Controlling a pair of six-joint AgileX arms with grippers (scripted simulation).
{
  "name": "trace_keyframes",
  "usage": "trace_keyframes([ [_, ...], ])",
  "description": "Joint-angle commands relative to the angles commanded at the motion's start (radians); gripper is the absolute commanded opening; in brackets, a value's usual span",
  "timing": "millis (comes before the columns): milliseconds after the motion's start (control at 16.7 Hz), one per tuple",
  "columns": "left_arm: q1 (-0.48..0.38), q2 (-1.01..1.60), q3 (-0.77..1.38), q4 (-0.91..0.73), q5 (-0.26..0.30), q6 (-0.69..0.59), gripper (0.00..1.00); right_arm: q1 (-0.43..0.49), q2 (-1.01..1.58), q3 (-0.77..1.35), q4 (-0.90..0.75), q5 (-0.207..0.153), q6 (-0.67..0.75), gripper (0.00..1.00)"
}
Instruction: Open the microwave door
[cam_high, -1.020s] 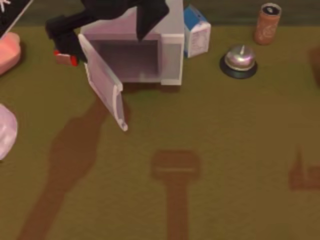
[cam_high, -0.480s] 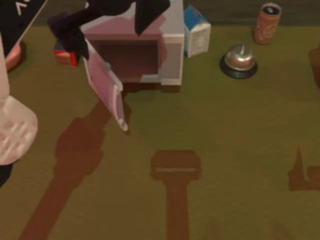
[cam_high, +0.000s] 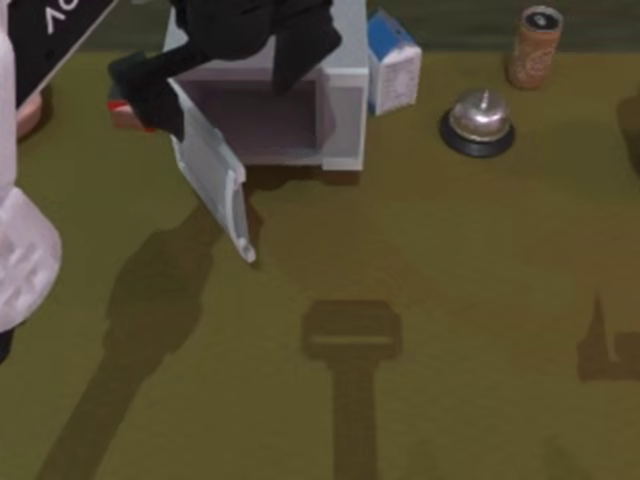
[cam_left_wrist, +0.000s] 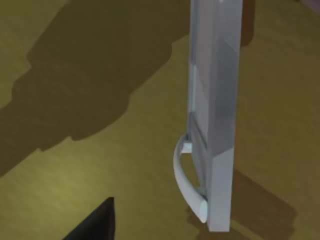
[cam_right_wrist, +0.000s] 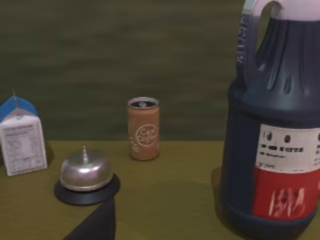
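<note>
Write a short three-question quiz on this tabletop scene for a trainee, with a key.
1. True or false: the flat white microwave door with the grey window stands swung open from the boxy white microwave.
2. What stands directly beside the microwave on the top view's right? A) brown drink can B) blue-and-white milk carton C) silver service bell
3. Fill in: the curved white handle is fixed to the door's ____ edge, away from the hinge.

Key
1. True; the cavity shows.
2. B, the blue-and-white milk carton; the silver service bell on its black base and the brown drink can sit farther right.
3. Free.
</note>
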Motion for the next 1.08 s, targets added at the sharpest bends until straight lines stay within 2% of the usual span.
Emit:
trace_keyframes([
  [660,0.028,-0.116,-0.445,0.335,0.001,0.027,1.0,0.0,0.0,0.0,0.0,0.0,0.0,1.0],
  [1080,0.032,-0.131,-0.504,0.379,0.002,0.03,1.0,0.0,0.0,0.0,0.0,0.0,0.0,1.0],
])
